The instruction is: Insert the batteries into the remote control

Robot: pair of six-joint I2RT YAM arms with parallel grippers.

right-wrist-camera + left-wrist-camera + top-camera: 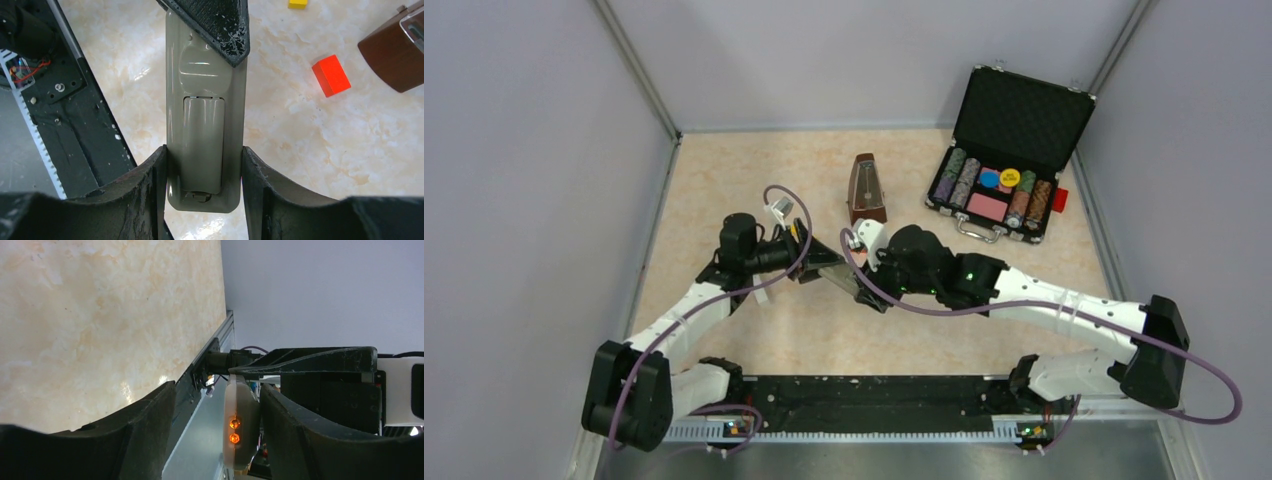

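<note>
Smooth grey remote control [205, 115] was clamped in the right pincer [204, 150].
Left pincer [217, 387] stood apart, one rough black finger [300, 435] touching it.

Within right tool [204, 162], remote control [205, 135] — metronome [865, 188] behind, case [1022, 118] right.

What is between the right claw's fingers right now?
The grey remote control, battery cover on, sits between the fingers of the right claw, touching both; the right wrist view shows it.
</note>
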